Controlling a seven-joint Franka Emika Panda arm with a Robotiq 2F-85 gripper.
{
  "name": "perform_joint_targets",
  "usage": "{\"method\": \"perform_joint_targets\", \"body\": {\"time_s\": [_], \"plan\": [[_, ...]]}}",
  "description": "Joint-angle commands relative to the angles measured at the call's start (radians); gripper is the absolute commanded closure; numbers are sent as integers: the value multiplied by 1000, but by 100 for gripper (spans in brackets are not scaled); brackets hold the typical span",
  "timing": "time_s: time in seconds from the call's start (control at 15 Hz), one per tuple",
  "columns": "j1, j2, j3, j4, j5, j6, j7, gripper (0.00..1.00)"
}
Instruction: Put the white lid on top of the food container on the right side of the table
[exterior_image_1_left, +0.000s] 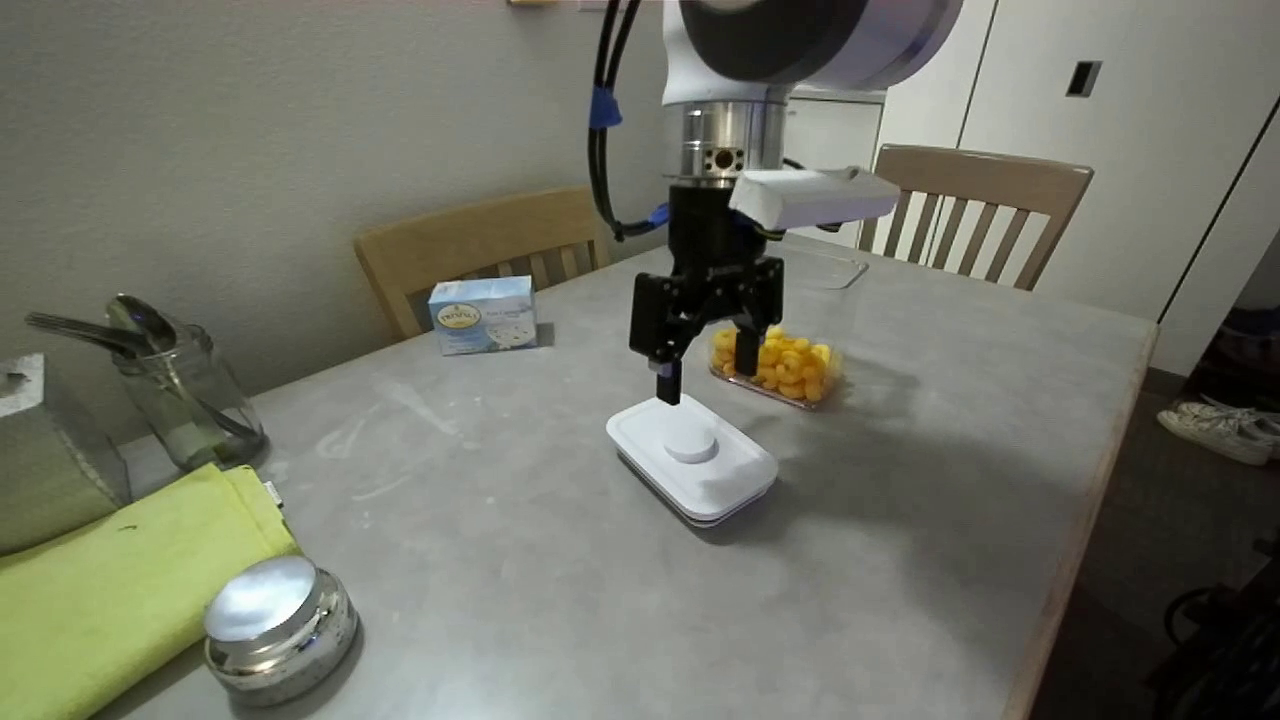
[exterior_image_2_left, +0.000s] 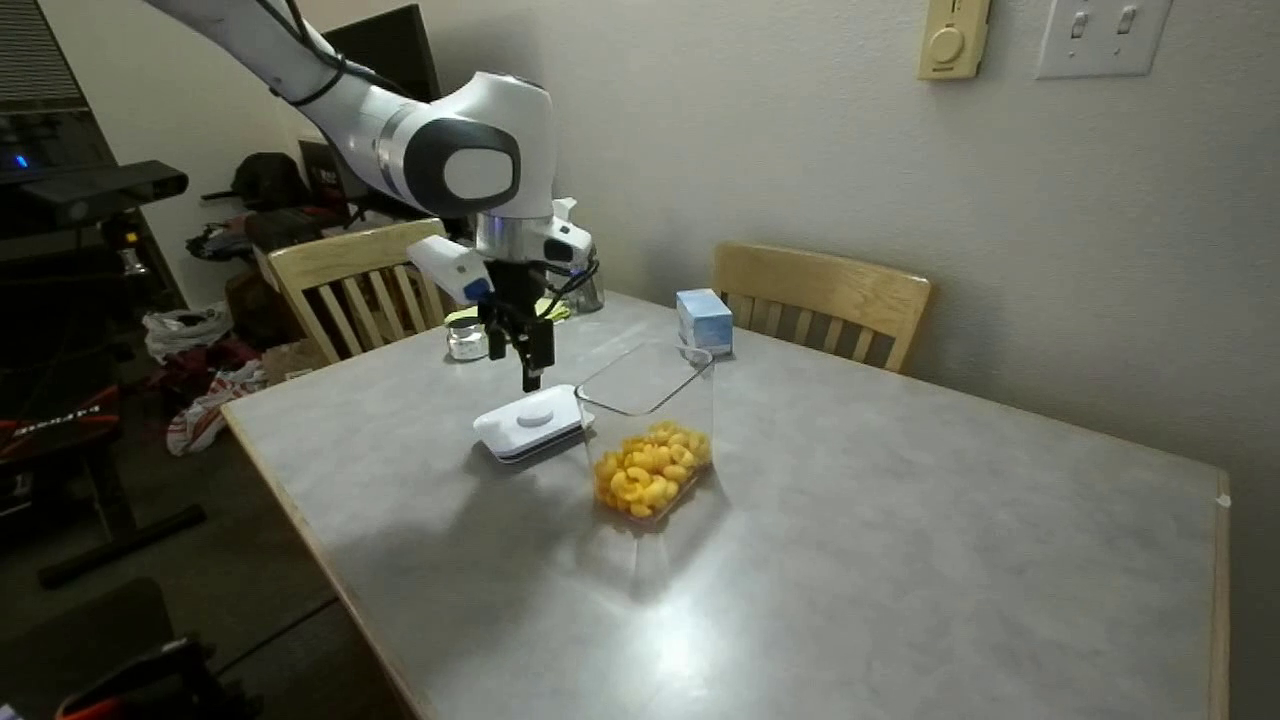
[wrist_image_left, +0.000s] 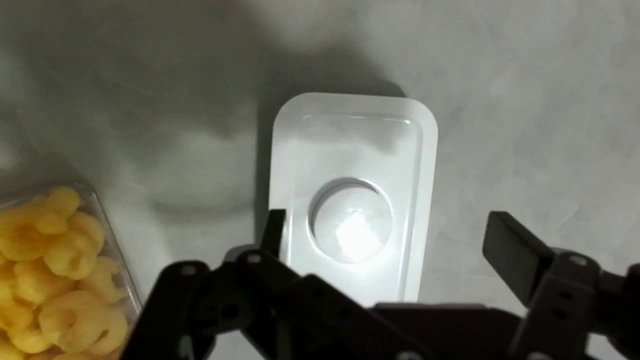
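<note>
The white lid (exterior_image_1_left: 730, 475) lies flat on the grey table (exterior_image_1_left: 480, 600) with its round raised centre facing up. It also shows in an exterior view (exterior_image_2_left: 510, 430) and in the wrist view (wrist_image_left: 350, 145). The clear food container (exterior_image_2_left: 690, 405) stands upright and uncovered beside the lid, with yellow-orange pieces at its bottom. Its lower part shows at the left of the wrist view (wrist_image_left: 114, 240). My gripper (exterior_image_1_left: 708, 374) is open and empty above the lid, pointing down. In the wrist view its fingers (wrist_image_left: 387, 220) are spread wide, one over the lid's left edge, one beyond its right edge.
A blue-white tea box (exterior_image_1_left: 487, 316) stands near the wall side. A glass jar with cutlery (exterior_image_1_left: 190, 400), a yellow cloth (exterior_image_1_left: 130, 590) and a silver-lidded jar (exterior_image_1_left: 280, 630) are at the table's far end from the container. Wooden chairs (exterior_image_2_left: 820, 300) stand around the table.
</note>
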Motion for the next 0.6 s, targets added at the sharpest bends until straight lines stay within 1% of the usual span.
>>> {"method": "perform_joint_targets", "body": {"time_s": [0.0,0.53], "plan": [[19,69,0,62,-22,2,46,0],[70,164,-59,149,-129,13,182,0]]}}
